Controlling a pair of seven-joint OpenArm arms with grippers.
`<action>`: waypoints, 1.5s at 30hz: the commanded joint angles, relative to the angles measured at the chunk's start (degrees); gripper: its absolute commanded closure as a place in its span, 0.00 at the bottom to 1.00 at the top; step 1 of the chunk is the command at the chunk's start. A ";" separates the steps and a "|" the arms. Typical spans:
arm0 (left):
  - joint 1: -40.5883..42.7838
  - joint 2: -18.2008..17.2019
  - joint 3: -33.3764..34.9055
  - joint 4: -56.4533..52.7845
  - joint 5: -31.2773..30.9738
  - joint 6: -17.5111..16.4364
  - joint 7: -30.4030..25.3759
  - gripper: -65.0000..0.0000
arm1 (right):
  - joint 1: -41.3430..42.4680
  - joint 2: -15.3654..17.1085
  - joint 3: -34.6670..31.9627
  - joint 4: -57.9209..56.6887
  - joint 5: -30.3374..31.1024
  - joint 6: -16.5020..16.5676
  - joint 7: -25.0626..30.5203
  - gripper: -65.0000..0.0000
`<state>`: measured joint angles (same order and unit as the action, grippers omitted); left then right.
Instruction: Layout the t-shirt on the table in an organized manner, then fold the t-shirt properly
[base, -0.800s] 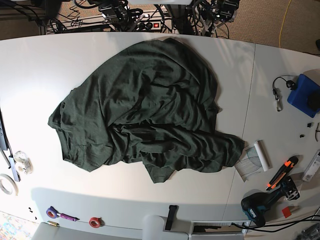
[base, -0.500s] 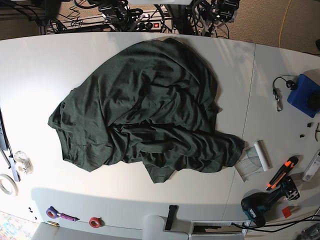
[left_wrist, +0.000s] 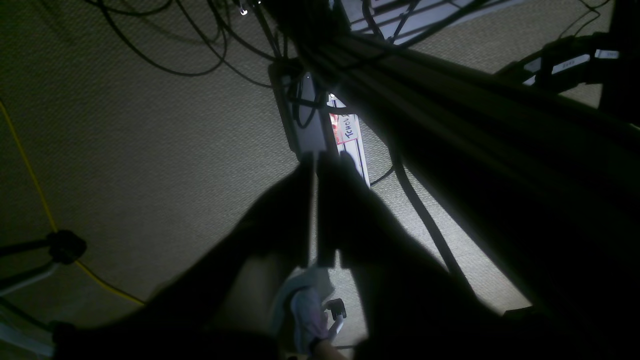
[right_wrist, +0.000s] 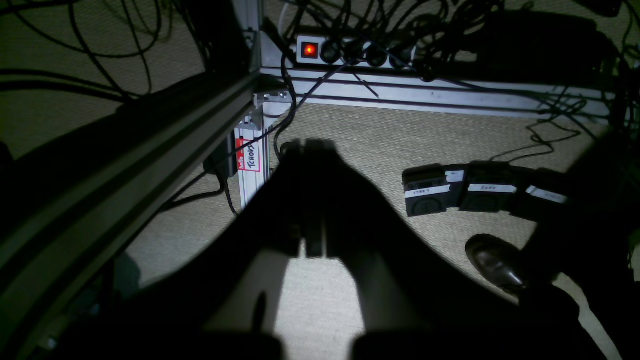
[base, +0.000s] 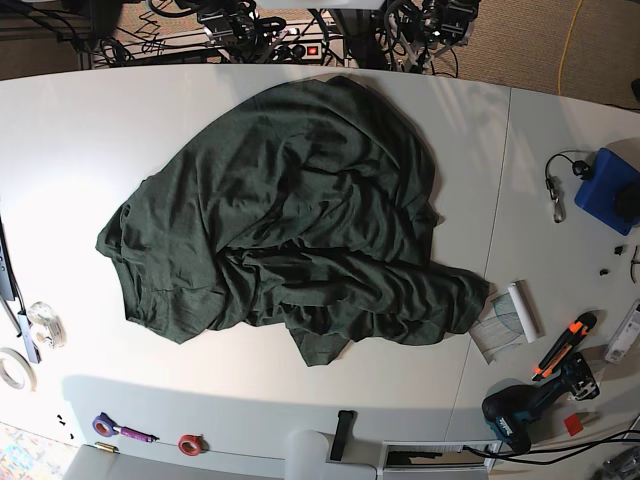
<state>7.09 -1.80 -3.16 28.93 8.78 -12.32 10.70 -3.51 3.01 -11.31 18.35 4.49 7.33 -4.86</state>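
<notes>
Left gripper (left_wrist: 316, 162): appearing at the top of the base view, right of centre. The left wrist view is showing it hanging beyond the table edge and pointing down at the carpet (left_wrist: 150, 150). Its two fingers (left_wrist: 287, 215) are reading as dark silhouettes, drawn nearly together, with only a thin sliver of light running between them. Nothing is sitting in that sliver and the tips are touching nothing.

Right gripper (right_wrist: 306, 147): same posture, seen at the top of the base view, left of centre, and in its own wrist view. It is pointing at the floor beside an aluminium frame rail (right_wrist: 150, 145), and a power strip (right_wrist: 350, 50) is glowing red further back. Its fingers (right_wrist: 345, 200) are pressed together, carrying nothing and resting on nothing.

T-shirt (base: 290, 230): dark green, lying crumpled in the middle of the white table (base: 80, 140). The upper part is spreading fairly smooth toward the far edge. The lower part is bunching into heavy folds, with a lobe trailing toward the base view's right. No arm is touching it.

Clutter is sitting well apart from the cloth:
- a blue box (base: 610, 190) at the right edge
- an orange-handled cutter (base: 565, 345) and a drill (base: 525, 405) at the lower right
- tape rolls (base: 12, 368) at the left edge
</notes>
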 joint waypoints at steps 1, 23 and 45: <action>0.04 -0.15 0.02 0.42 -0.11 -0.44 -0.15 1.00 | 0.15 0.33 0.11 0.42 0.22 0.15 0.76 1.00; 19.71 -5.90 0.02 29.18 -12.70 -1.57 -1.31 1.00 | -17.86 8.50 0.17 24.48 0.20 0.11 3.74 1.00; 51.45 -20.48 -0.04 84.56 -19.91 -13.35 6.23 1.00 | -57.35 14.80 10.29 73.70 0.26 -4.81 4.46 1.00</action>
<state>57.74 -21.93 -3.05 112.84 -10.57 -25.34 17.91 -60.14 17.28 -1.17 91.50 4.49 2.61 -1.69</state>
